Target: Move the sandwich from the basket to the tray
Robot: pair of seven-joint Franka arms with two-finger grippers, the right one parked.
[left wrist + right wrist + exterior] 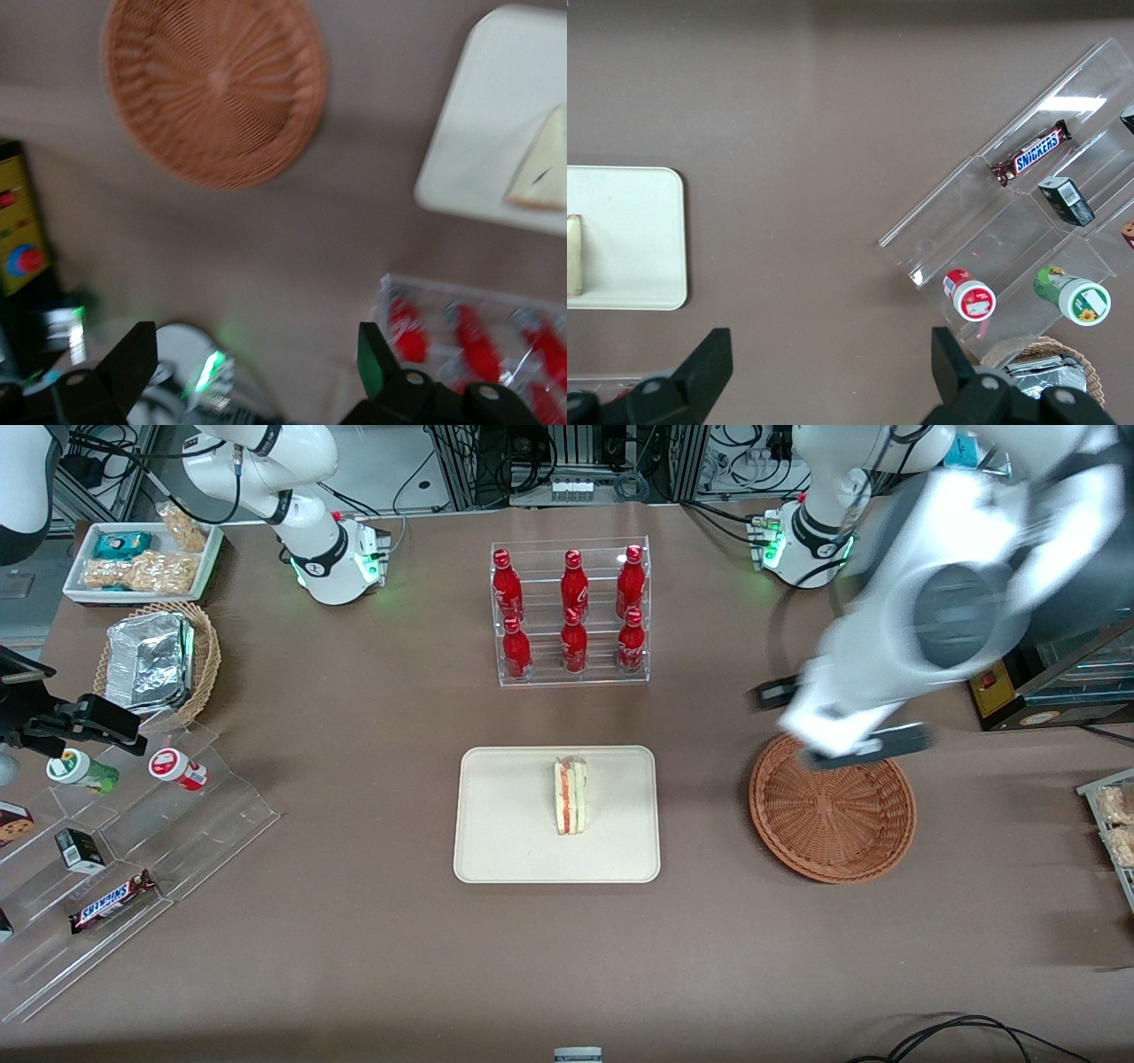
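Observation:
The sandwich (570, 795), a pale bread wedge with orange-red and green layers, rests on the cream tray (505, 841) in the middle of the table. It shows too in the left wrist view as sandwich (542, 166) on tray (496, 115). The reddish-brown basket (833, 815) sits toward the working arm's end of the table with nothing in it; the same basket (215, 88) is seen from the wrist. My gripper (842, 722) hangs open and blurred above the basket's rim farthest from the front camera. Its fingertips (131, 359) stand wide apart, holding nothing.
A clear rack of red bottles (571, 611) stands farther from the front camera than the tray. Toward the parked arm's end lie a tan basket of foil packs (155, 660), a white snack tray (142, 558) and a clear stepped stand (115, 859) with small goods.

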